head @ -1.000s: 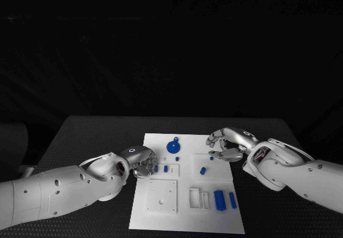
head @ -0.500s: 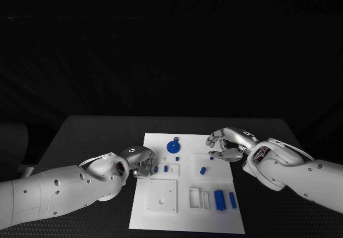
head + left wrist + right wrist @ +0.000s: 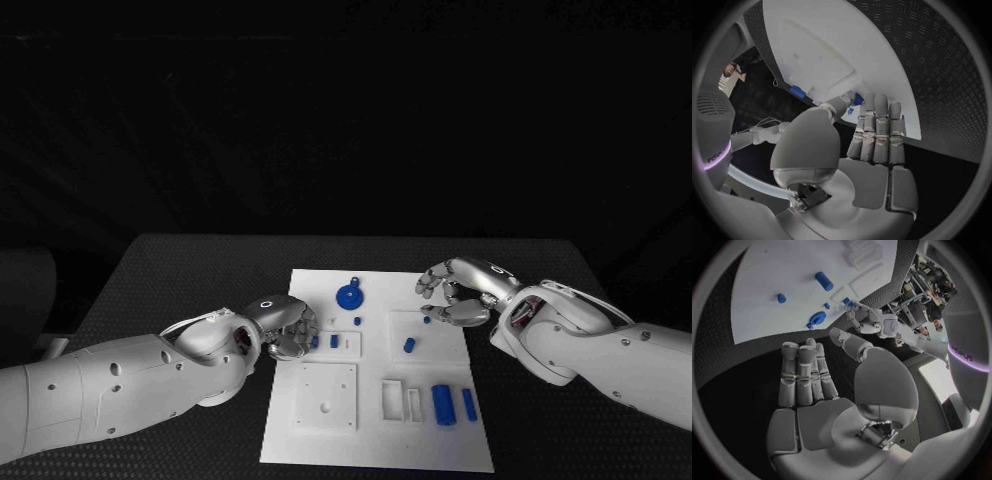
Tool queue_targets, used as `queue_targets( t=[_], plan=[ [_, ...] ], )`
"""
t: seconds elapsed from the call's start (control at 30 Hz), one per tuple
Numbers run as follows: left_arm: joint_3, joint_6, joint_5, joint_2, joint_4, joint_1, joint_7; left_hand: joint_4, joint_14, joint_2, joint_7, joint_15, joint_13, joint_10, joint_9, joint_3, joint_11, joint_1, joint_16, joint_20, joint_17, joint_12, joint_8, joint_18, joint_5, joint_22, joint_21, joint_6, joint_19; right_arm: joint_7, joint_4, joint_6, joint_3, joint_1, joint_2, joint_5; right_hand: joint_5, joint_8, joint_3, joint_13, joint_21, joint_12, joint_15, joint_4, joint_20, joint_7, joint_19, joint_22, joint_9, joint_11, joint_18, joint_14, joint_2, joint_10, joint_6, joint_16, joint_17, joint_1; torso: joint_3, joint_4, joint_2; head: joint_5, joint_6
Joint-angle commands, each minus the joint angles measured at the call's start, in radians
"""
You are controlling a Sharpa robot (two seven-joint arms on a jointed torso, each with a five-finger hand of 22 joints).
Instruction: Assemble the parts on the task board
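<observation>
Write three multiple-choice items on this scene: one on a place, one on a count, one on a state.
1. Where on the task board is the round blue part?
A. near its far edge
B. at its near left corner
C. off the board
2. How many long blue parts lie side by side at the board's near right?
A. one
B. five
C. two
3. What does the right hand hold?
A. the round blue part
B. nothing
C. the board

Answers: 1 A, the head view shows it by the far edge. 2 C, a pair lies there. 3 B, the right wrist view shows its palm and fingers bare.
</observation>
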Motion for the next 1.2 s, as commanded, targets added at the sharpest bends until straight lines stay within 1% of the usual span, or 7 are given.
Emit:
queue_targets(
  t=[0.03, 0.3, 0.7, 0.83, 0.93, 1.03, 1.2],
  plan=[
    [0.000, 0.020, 0.005, 0.003, 0.000, -0.001, -0.005, 0.006, -0.003, 0.010, 0.000, -0.003, 0.001, -0.005, -0.002, 0.001, 0.003, -0.002, -0.005, -0.027, 0.002, -0.005, -0.006, -0.016, 0.005, 0.019, -0.005, -0.007, 0.005, 0.007, 0.001, 0.013, 0.000, 0.000, 0.000, 0.002, 0.006, 0.004, -0.003, -0.002, -0.004, -0.006, 0.002, 0.005, -0.005, 0.000, 0.001, 0.007, -0.001, -0.002, 0.024, -0.003, 0.001, 0.007, -0.006, 0.007, -0.001, -0.012, 0.0002, 0.0001, 0.000, 0.000, -0.002],
    [0.000, 0.045, 0.005, 0.002, 0.001, -0.001, -0.009, 0.010, -0.008, 0.030, 0.002, -0.001, 0.001, -0.010, -0.006, 0.003, 0.005, 0.002, -0.007, -0.026, 0.003, -0.008, -0.008, -0.018, 0.005, 0.020, -0.008, -0.011, -0.001, 0.007, -0.002, 0.016, 0.000, 0.000, 0.000, 0.004, 0.007, 0.004, -0.003, -0.002, -0.004, -0.007, 0.002, 0.006, -0.005, 0.000, 0.002, 0.007, -0.001, -0.002, 0.024, -0.003, 0.001, 0.007, -0.006, 0.007, -0.002, -0.013, -0.0002, 0.0003, 0.000, 0.000, -0.003],
    [0.000, 0.054, 0.005, 0.000, 0.001, -0.001, -0.009, 0.010, -0.012, 0.040, 0.002, 0.001, 0.001, -0.012, -0.009, 0.002, 0.007, 0.003, -0.008, -0.024, 0.004, -0.010, -0.008, -0.019, 0.005, 0.020, -0.010, -0.011, -0.005, 0.007, -0.003, 0.020, 0.000, 0.000, 0.001, 0.006, 0.008, 0.003, -0.004, -0.003, -0.005, -0.007, 0.003, 0.008, -0.005, 0.000, 0.002, 0.007, -0.001, -0.002, 0.024, -0.004, 0.001, 0.007, -0.007, 0.007, -0.002, -0.015, -0.0008, 0.0007, 0.000, 0.000, -0.007],
    [0.000, 0.051, 0.005, 0.001, 0.001, -0.001, -0.007, 0.011, -0.013, 0.046, 0.002, 0.001, 0.002, -0.013, -0.010, 0.002, 0.007, 0.003, -0.008, -0.024, 0.004, -0.011, -0.008, -0.019, 0.005, 0.021, -0.011, -0.011, -0.007, 0.007, -0.003, 0.020, 0.000, 0.000, 0.002, 0.006, 0.008, 0.003, -0.004, -0.003, -0.005, -0.008, 0.003, 0.008, -0.005, 0.000, 0.001, 0.007, -0.002, -0.002, 0.024, -0.004, 0.001, 0.007, -0.007, 0.007, -0.002, -0.016, -0.0004, 0.0009, 0.000, 0.000, -0.007],
    [0.000, 0.048, 0.005, 0.000, 0.002, -0.001, -0.005, 0.011, -0.013, 0.046, 0.002, 0.001, 0.002, -0.013, -0.010, 0.002, 0.007, 0.003, -0.008, -0.023, 0.004, -0.011, -0.008, -0.019, 0.005, 0.021, -0.011, -0.011, -0.007, 0.006, -0.004, 0.021, 0.000, 0.000, 0.002, 0.006, 0.008, 0.003, -0.004, -0.003, -0.005, -0.008, 0.003, 0.008, -0.005, 0.000, 0.001, 0.007, -0.002, -0.002, 0.024, -0.004, 0.001, 0.007, -0.007, 0.007, -0.002, -0.016, -0.0003, 0.0007, 0.000, 0.000, -0.006],
    [0.000, 0.040, 0.006, -0.001, 0.002, -0.001, -0.003, 0.015, -0.015, 0.064, 0.002, 0.003, 0.002, -0.015, -0.011, 0.002, 0.008, 0.001, -0.008, -0.022, 0.005, -0.011, -0.007, -0.020, 0.005, 0.020, -0.013, -0.011, -0.010, 0.006, -0.005, 0.021, 0.000, 0.000, 0.002, 0.006, 0.008, 0.003, -0.004, -0.004, -0.005, -0.008, 0.003, 0.008, -0.005, 0.000, 0.001, 0.007, -0.002, -0.002, 0.024, -0.004, 0.001, 0.007, -0.007, 0.007, -0.002, -0.016, -0.0002, 0.0002, 0.000, 0.001, -0.006],
    [0.000, 0.029, 0.006, -0.003, 0.005, -0.001, -0.002, 0.018, -0.016, 0.066, 0.003, 0.003, 0.003, -0.015, -0.012, -0.001, 0.008, -0.003, -0.008, -0.022, 0.006, -0.012, -0.008, -0.021, 0.005, 0.020, -0.013, -0.012, -0.011, 0.006, -0.008, 0.022, 0.000, 0.000, 0.002, 0.007, 0.009, 0.003, -0.004, -0.004, -0.006, -0.008, 0.003, 0.008, -0.005, 0.000, 0.001, 0.007, -0.002, -0.002, 0.024, -0.004, 0.001, 0.007, -0.007, 0.007, -0.003, -0.016, -0.0003, 0.0001, 0.000, 0.001, -0.006]
  ],
)
